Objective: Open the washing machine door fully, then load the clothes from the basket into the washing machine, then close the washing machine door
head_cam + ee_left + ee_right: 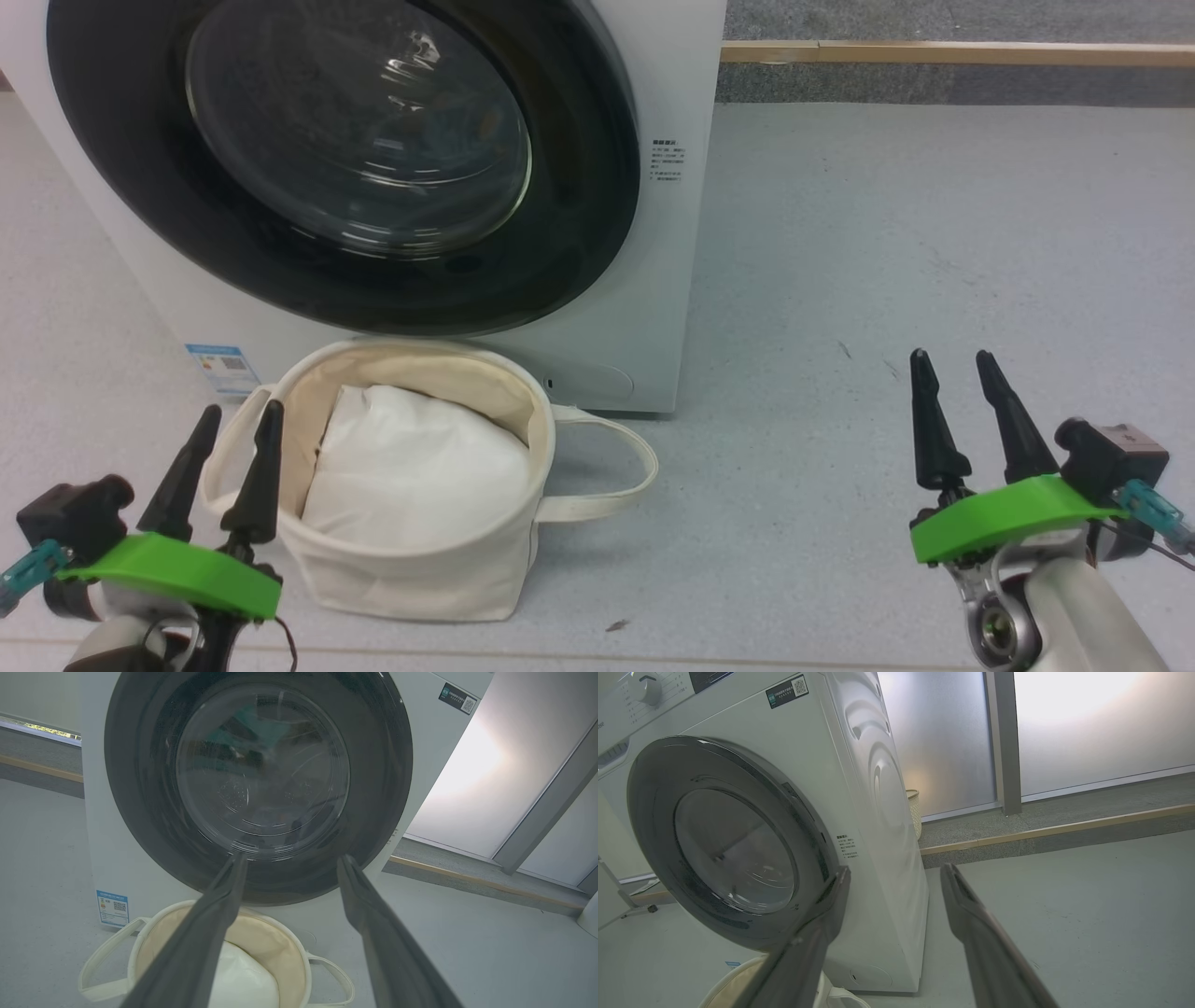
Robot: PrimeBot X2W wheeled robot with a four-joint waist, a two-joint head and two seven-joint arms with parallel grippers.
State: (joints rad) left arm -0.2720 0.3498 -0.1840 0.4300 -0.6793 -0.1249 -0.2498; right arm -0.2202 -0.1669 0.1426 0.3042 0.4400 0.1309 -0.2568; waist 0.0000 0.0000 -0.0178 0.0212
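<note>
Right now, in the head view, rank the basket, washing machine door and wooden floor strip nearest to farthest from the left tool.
1. basket, just beside the left tool, on its right.
2. washing machine door, ahead, beyond the basket.
3. wooden floor strip, far back right.

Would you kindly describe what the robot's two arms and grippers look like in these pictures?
The left gripper and right gripper each have two long, tapering black fingers rising from a bright green curved plate. A black boxy module with a teal cable plug sits at each one's outer side. The right forearm is pale and rounded, with a shiny metal wrist joint.
</note>
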